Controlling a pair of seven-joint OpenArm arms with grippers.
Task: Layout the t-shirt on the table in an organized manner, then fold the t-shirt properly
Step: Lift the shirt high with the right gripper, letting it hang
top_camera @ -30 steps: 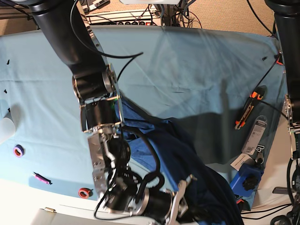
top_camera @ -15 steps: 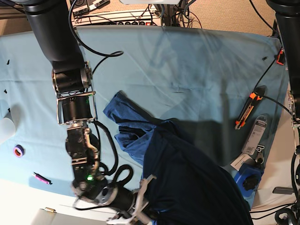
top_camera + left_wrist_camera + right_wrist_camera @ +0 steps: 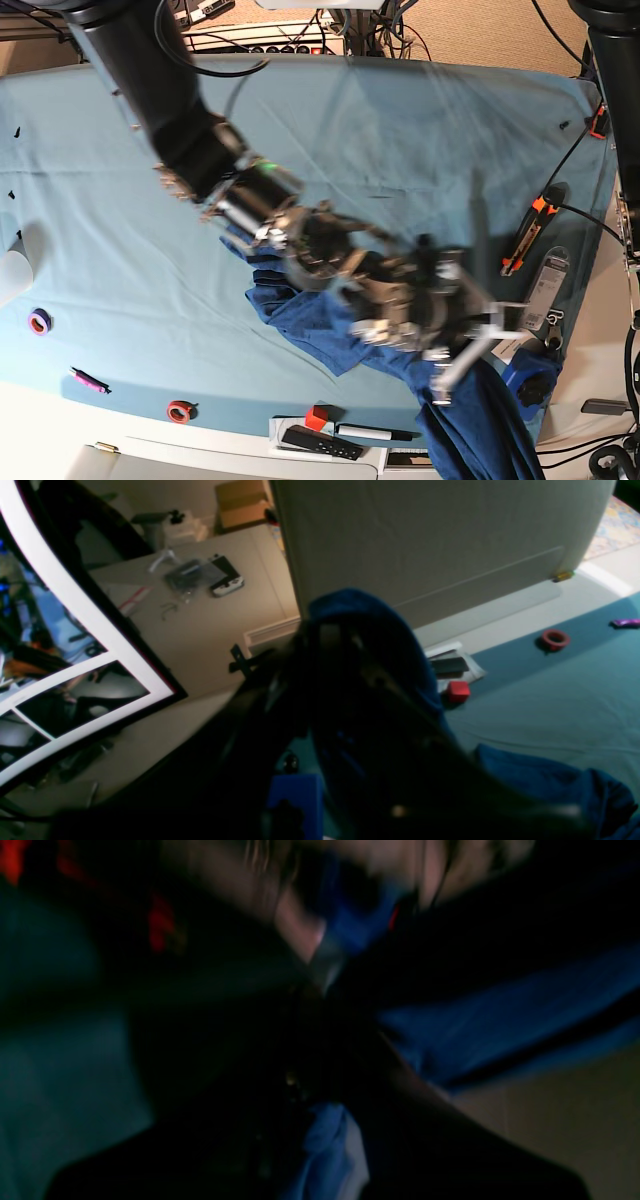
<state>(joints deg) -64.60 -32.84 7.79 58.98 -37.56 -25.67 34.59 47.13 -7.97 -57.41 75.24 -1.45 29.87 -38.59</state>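
The dark navy t-shirt (image 3: 320,325) lies crumpled on the front right of the teal table (image 3: 420,130), and one end is held up in my left gripper past the front edge at the lower right. My right gripper (image 3: 470,350) is blurred with motion above the shirt's right part. The right wrist view is dark and smeared, showing blue cloth (image 3: 500,1030) close to the fingers, and the jaws do not show clearly. My left gripper (image 3: 345,645) is out of the base view. In the left wrist view it sits past the table's front edge with shirt cloth (image 3: 365,615) wrapped over its tip.
Along the front edge are a red tape roll (image 3: 180,411), a purple roll (image 3: 39,321), a pink marker (image 3: 88,380), a red cube (image 3: 316,417) and a black remote (image 3: 320,441). An orange-black tool (image 3: 527,235) and a blue object (image 3: 527,380) sit at the right edge.
My right arm has swung from the front left edge across to the right over the shirt. The shirt, raised like a tent before, now lies lower and rises to my left gripper at the front right.
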